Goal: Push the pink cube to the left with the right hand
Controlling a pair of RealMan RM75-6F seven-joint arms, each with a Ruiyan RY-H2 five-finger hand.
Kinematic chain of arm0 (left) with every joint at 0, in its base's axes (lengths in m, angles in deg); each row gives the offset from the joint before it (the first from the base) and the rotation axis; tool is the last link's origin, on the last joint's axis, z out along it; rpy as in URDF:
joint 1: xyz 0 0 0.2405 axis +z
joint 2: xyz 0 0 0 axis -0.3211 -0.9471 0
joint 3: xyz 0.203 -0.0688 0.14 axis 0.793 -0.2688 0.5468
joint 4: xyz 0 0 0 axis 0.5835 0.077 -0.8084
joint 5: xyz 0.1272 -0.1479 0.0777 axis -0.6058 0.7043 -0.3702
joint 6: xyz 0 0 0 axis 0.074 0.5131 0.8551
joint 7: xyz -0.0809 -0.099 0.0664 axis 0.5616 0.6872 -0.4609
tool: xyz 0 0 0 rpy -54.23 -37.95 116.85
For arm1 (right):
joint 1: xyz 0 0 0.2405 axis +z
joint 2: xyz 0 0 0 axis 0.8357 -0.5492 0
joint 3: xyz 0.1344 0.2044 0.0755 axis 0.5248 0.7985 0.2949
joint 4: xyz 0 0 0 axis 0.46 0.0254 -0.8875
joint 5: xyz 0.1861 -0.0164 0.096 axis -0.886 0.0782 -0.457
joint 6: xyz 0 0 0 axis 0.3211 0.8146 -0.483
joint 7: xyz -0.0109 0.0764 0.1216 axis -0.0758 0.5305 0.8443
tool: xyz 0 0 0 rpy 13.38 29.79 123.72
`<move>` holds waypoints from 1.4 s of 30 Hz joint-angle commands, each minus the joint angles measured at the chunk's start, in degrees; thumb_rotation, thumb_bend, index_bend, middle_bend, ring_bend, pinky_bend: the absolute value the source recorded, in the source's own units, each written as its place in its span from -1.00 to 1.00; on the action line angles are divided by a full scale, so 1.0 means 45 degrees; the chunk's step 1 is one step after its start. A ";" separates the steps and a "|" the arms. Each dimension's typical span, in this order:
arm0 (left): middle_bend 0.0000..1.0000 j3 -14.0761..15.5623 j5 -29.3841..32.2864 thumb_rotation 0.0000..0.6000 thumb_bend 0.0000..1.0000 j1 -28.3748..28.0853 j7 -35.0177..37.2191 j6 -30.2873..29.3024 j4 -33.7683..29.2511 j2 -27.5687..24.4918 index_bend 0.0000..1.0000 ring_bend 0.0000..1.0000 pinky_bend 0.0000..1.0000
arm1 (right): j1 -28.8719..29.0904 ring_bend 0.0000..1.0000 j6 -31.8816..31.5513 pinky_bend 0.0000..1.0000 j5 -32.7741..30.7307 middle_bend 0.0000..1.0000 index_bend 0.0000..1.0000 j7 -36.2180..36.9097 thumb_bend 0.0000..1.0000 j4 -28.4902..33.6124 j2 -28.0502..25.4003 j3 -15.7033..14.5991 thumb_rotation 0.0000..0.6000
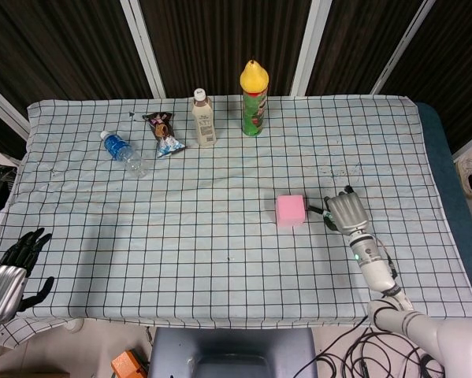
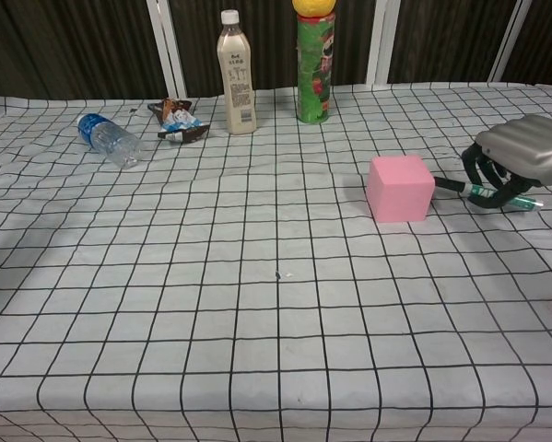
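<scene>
On the right half of the checked tablecloth (image 1: 220, 236), the pink cube (image 1: 290, 211) sits flat, directly to the left of the right hand (image 1: 346, 213), near but not touching as far as either view shows. The right hand hovers low over a green marker (image 2: 497, 193) with its fingers (image 2: 483, 180) curled down around it; cannot tell whether it actually grips the marker or just cages it. The marker's long axis runs left-right, and its dark tip points at the cube's right face, nearly touching it. Push direction is straight left from the hand, so the cube's right face is the contact side; the marker may get there first. The left hand (image 1: 11, 272) is well apart at the near-left table edge, fingers apart, holding nothing. Containers along the far edge: a water bottle (image 1: 124, 153) lying on its side, a milk-tea bottle (image 1: 203, 118) upright and capped, a green can (image 1: 253, 98) upright with a yellow top; contents not readable. A snack packet (image 1: 165, 132) lies between the bottles.
</scene>
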 commanded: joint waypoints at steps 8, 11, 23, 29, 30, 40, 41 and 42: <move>-1.00 -0.0031 0.0097 1.00 -0.19 -0.0051 -0.0003 0.0129 -0.0003 0.0002 -1.00 -1.00 -0.66 | 0.0722 0.17 0.0222 -0.21 0.0585 0.56 1.00 -0.0876 0.14 0.0225 0.0047 -0.0093 1.00; -1.00 -0.0045 0.0118 1.00 -0.20 -0.0048 0.0033 0.0119 -0.0003 -0.0012 -1.00 -1.00 -0.66 | 0.0961 0.17 0.0267 -0.21 0.0717 0.56 1.00 -0.1287 0.14 0.0241 0.0248 -0.0101 1.00; -1.00 -0.0044 0.0098 1.00 -0.19 -0.0041 0.0319 0.0082 0.0074 -0.0078 -1.00 -1.00 -0.66 | 0.1609 0.17 0.0465 -0.21 0.0522 0.56 1.00 -0.2336 0.14 0.0738 0.0768 0.0285 1.00; -1.00 -0.0032 0.0003 1.00 -0.20 0.0024 0.0513 -0.0105 0.0125 -0.0125 -1.00 -1.00 -0.66 | 0.2213 0.17 0.0623 -0.21 0.0287 0.56 1.00 -0.3558 0.14 0.1404 0.1120 0.0647 1.00; -1.00 -0.0024 -0.0018 1.00 -0.20 0.0034 0.0547 -0.0130 0.0134 -0.0135 -1.00 -1.00 -0.66 | 0.2306 0.17 0.0644 -0.20 0.0204 0.56 1.00 -0.3812 0.14 0.1498 0.1207 0.0722 1.00; -1.00 0.0028 -0.0310 1.00 -0.20 0.0228 0.1171 -0.0686 0.0368 -0.0257 -1.00 -1.00 -0.66 | 0.3431 0.17 0.0908 -0.21 -0.0600 0.56 1.00 -0.6188 0.14 0.2335 0.2460 0.1310 1.00; -1.00 0.0029 -0.0324 1.00 -0.20 0.0248 0.1233 -0.0736 0.0397 -0.0267 -1.00 -1.00 -0.66 | 0.3510 0.17 0.0907 -0.21 -0.0654 0.56 1.00 -0.6331 0.14 0.2373 0.2571 0.1340 1.00; -1.00 0.0030 -0.0337 1.00 -0.20 0.0265 0.1294 -0.0779 0.0424 -0.0276 -1.00 -1.00 -0.66 | 0.3587 0.17 0.0907 -0.21 -0.0707 0.56 1.00 -0.6456 0.14 0.2401 0.2679 0.1370 1.00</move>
